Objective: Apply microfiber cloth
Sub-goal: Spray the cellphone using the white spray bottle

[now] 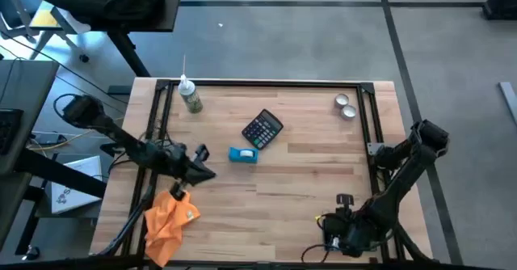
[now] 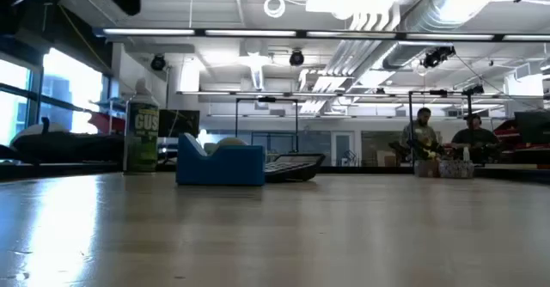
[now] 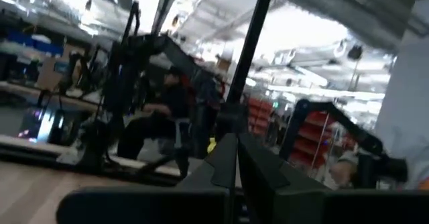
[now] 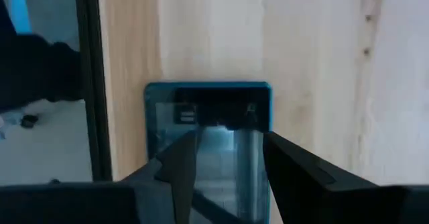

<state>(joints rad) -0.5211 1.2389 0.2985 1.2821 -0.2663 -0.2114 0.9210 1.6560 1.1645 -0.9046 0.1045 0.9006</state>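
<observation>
Pale wooden surface under workshop ceiling lights, people seated at benches far behind. Microfiber cloth bunched at the near left corner, lying near the left gripper; fingers pressed together in the wrist view, holding nothing. Right gripper parked at the near right edge, fingers parted, holding nothing. Mid-surface: calculator, blue box; bottle at the back left.

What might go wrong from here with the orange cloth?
The microfiber cloth lies at the table's front-left edge; a weak pull could drop it off. The left hand is near the blue box and calculator; a wide swing might knock them. The right hand waits front-right.
</observation>
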